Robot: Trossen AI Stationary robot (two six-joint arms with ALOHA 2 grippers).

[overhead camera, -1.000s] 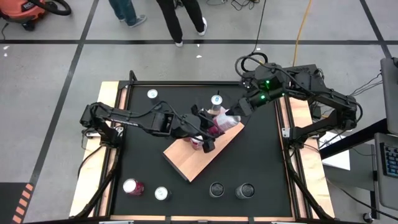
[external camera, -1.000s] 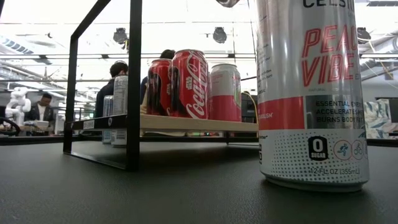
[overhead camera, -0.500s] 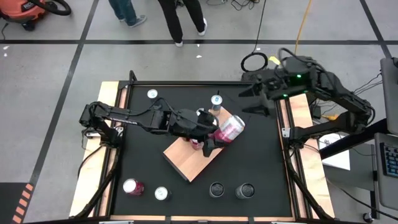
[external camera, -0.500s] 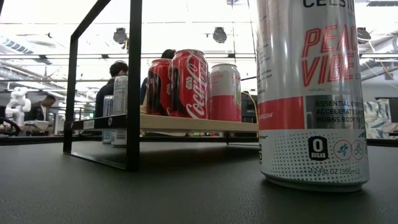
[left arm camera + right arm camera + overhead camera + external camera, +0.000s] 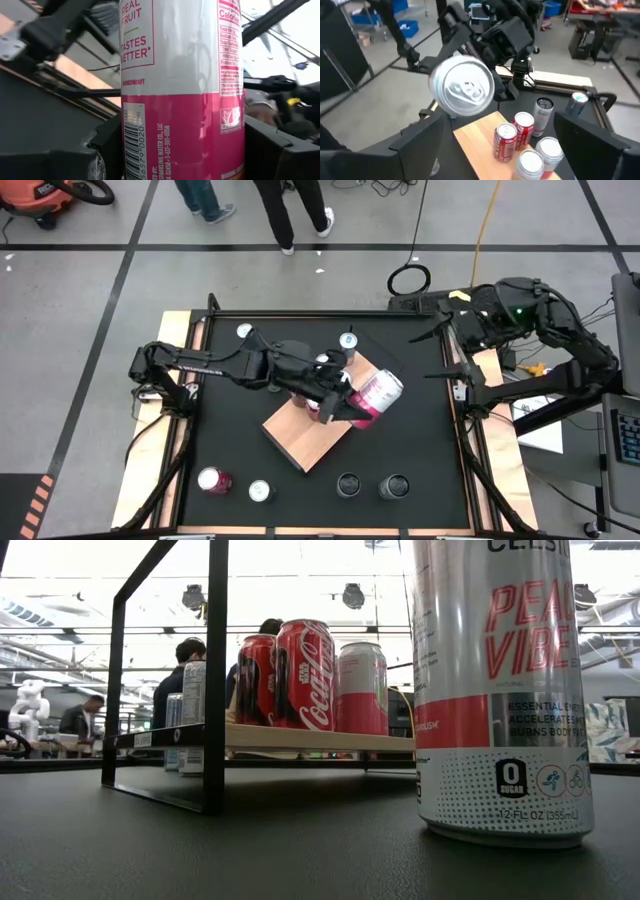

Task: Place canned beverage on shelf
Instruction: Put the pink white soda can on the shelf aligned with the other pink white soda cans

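One can (image 5: 378, 392), pink below and silver above, lay tilted on its side in the left gripper (image 5: 352, 398), whose fingers were spread to its width and clamped on its lower body, as the left wrist view showed with the can (image 5: 182, 90) filling the frame between the dark pads. The right gripper (image 5: 447, 352) stood wide apart and held nothing. A second earlier that right gripper had been at this same can over the shelf; half a second ago it had already let go and drawn off, and now it hung at the table's right edge. So the hand-over looked finished, and the can was the left arm's alone.

Measured from the shelf (image 5: 310, 438), the light wooden board, the held can hung in the air over its far right corner, not yet set down. Several cans (image 5: 312, 676) stood upright on the shelf just beside the gripper. Other cans stood on the black tabletop (image 5: 420, 430) around the shelf, well apart from it. What remained, I judged, was to right the can and lower it onto bare board.
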